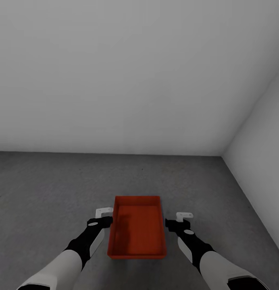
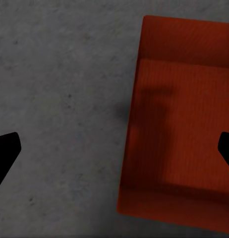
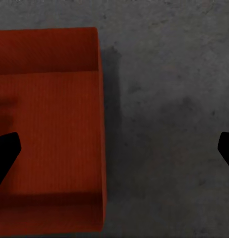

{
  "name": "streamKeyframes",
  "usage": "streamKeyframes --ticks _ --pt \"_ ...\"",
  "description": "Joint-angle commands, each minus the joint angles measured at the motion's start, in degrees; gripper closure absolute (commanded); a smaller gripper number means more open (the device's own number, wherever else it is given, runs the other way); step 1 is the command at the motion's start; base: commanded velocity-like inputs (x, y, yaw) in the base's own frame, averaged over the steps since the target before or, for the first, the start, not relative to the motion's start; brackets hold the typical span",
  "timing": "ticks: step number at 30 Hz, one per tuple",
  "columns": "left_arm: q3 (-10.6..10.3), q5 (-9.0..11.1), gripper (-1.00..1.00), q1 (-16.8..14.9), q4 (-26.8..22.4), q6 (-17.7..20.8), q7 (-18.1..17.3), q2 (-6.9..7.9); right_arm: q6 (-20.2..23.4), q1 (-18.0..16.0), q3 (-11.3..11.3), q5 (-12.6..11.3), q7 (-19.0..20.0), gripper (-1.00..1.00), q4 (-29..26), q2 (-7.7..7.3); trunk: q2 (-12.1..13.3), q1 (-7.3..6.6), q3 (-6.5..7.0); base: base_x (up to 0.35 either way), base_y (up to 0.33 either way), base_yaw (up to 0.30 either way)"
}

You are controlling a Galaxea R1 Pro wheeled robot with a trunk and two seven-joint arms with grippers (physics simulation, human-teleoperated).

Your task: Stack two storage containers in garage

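No text, label, brand, number or sign can be read anywhere: the red-orange storage container (image 1: 137,227), the grey floor (image 1: 55,189) and the walls are all plain

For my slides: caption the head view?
Red bin on grey garage floor, open grippers flanking it.

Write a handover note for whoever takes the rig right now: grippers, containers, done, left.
Left gripper: open, empty, beside the container's left wall.
Right gripper: open, empty, beside its right wall.
One red storage container sits on the grey concrete floor near a white wall corner, between the two grippers.
Done: this container appears placed in the garage.
Left: no second container is in view to stack on top.
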Motion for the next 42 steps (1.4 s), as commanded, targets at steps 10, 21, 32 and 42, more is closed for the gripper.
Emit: streamKeyframes --ticks 10,21,32,42 --pt "-0.4 0.6 -1.0 0.0 0.0 0.1 0.6 0.02 -0.2 0.0 0.4 -0.6 -0.3 -1.0 0.1 -0.02 4.0 -2.21 1.76 0.0 0.0 0.0" --pt "-0.4 0.6 -1.0 0.0 0.0 0.1 0.6 -0.02 -0.2 0.0 0.5 -0.5 -0.3 -1.0 0.1 -0.01 8.4 -4.62 3.74 0.0 0.0 0.0" --pt "-0.4 0.6 -1.0 0.0 0.1 0.1 0.7 0.0 -0.2 0.0 0.5 -0.5 -0.3 -1.0 0.1 -0.02 12.8 -7.04 5.71 0.0 0.0 0.0" --pt "-0.4 0.6 -1.0 0.0 0.2 0.1 0.7 -0.1 -0.1 0.0 0.4 -0.5 -0.3 -1.0 0.1 -0.05 13.2 -7.26 5.89 0.0 0.0 0.0"
